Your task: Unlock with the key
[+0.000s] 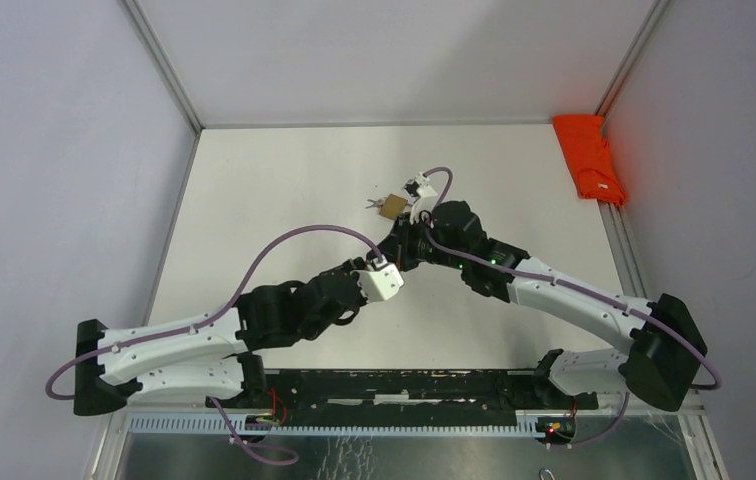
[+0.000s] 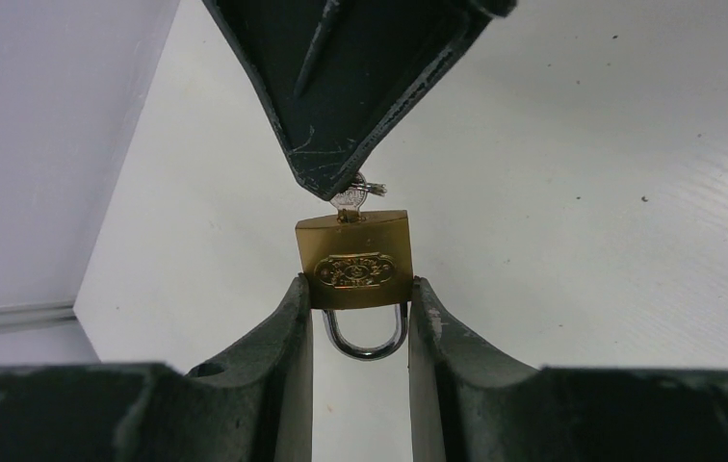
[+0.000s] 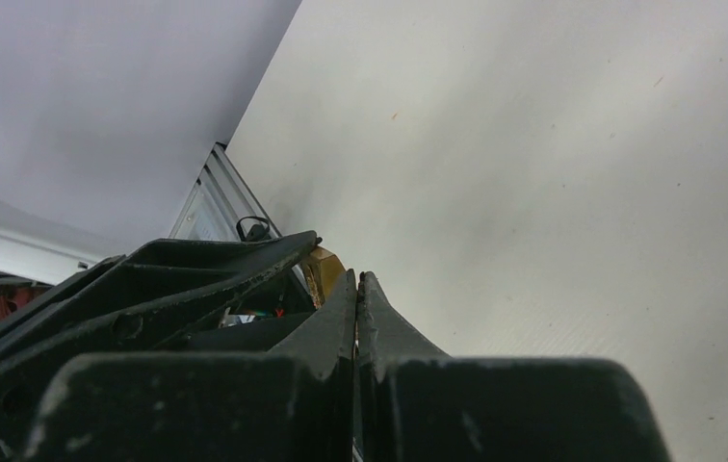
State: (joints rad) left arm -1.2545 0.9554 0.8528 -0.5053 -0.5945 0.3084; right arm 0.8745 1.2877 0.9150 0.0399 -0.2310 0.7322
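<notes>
Padlock [image 2: 351,267] sits clamped in the left tool [image 2: 360,289], right tool [image 2: 329,185] pinching its key [image 2: 349,199].

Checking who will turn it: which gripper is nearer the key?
Right. The right gripper is shut on the key, which sticks out of the padlock at its keyhole end. The left gripper clamps the padlock by its sides, short of the key.

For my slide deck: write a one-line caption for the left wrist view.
Left claw clamps the padlock by its sides while the right claw pinches the key seated in it.
</notes>
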